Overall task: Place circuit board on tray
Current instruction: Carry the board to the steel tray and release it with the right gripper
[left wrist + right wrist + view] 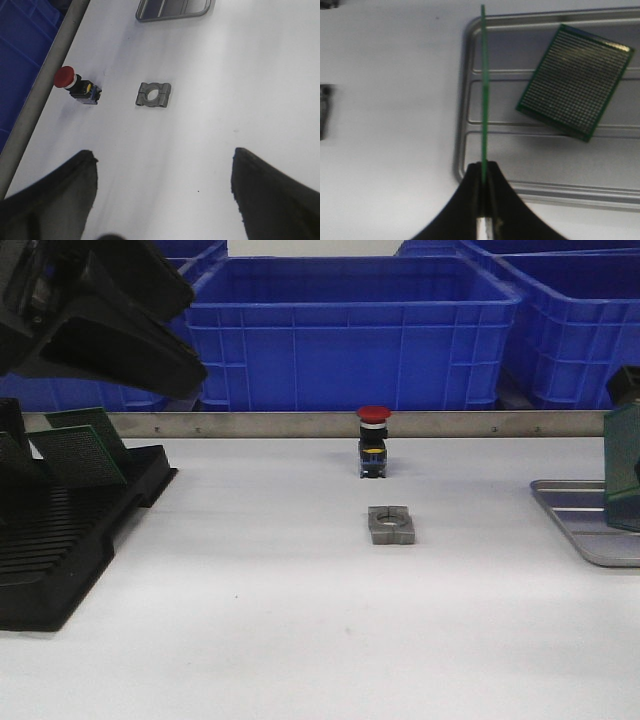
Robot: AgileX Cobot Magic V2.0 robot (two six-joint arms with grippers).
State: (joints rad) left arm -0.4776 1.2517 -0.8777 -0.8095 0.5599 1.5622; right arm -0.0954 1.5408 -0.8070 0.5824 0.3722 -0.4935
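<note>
I held a green circuit board [483,90] edge-on in my right hand [483,172], fingers pinched tight on its lower edge, above the near rim of the tray [461,100]. A second board [575,80] lay flat and skewed on the tray's ridged bottom, with bare metal around it. My left hand [162,200] hung wide open and empty over open white table [300,640], well short of the grey clamp block [153,94] and red button [75,85].

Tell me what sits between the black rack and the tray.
In the front view, a grey metal clamp block on the table, between the black rack and the tray.
</note>
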